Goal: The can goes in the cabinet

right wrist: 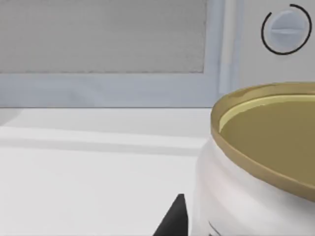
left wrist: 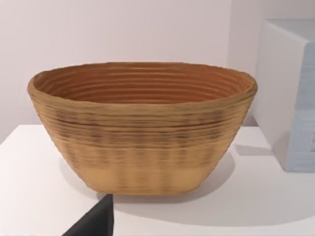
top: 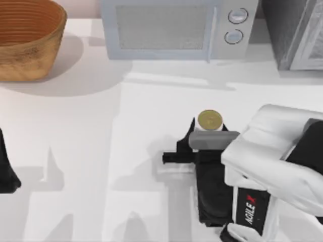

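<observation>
The can [top: 210, 121] stands upright right of the table's middle, its dull gold top facing up. In the right wrist view the can [right wrist: 256, 162] looms close, white below its gold rim. My right gripper [top: 209, 132] reaches in from the near right and is shut on the can. One dark finger [top: 191, 133] lies against the can's left side; the other is hidden. The grey cabinet [top: 298, 35] stands at the far right corner, door shut. My left gripper [top: 6, 174] is parked at the left edge.
A pale blue-grey microwave [top: 171, 27] with two round knobs stands at the back centre, just left of the cabinet. A woven basket [top: 28, 38] sits in the far left corner, and the left wrist view shows this basket [left wrist: 142, 128] close up.
</observation>
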{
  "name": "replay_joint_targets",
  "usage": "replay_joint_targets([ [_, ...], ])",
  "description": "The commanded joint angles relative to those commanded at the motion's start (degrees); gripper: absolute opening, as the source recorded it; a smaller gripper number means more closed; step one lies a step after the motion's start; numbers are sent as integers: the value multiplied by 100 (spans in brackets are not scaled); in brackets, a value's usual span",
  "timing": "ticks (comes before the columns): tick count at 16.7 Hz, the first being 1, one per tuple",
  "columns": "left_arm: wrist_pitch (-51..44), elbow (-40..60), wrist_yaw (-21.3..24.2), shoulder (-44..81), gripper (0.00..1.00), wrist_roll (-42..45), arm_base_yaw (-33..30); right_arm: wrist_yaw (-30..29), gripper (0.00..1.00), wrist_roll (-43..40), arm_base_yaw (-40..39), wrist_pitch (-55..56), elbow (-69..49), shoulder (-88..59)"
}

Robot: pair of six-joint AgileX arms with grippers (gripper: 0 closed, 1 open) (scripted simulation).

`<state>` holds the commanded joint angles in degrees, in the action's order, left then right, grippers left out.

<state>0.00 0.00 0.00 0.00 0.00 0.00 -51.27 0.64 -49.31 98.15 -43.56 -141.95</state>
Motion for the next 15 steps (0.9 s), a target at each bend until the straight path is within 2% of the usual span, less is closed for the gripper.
replay_joint_targets([
  [3, 0, 0, 0, 0, 100, 0, 0, 16, 0, 21, 13, -175, 2, 192],
  [15, 0, 0, 0, 0, 100, 0, 0, 28, 0, 33, 31, -2143, 135, 2306],
])
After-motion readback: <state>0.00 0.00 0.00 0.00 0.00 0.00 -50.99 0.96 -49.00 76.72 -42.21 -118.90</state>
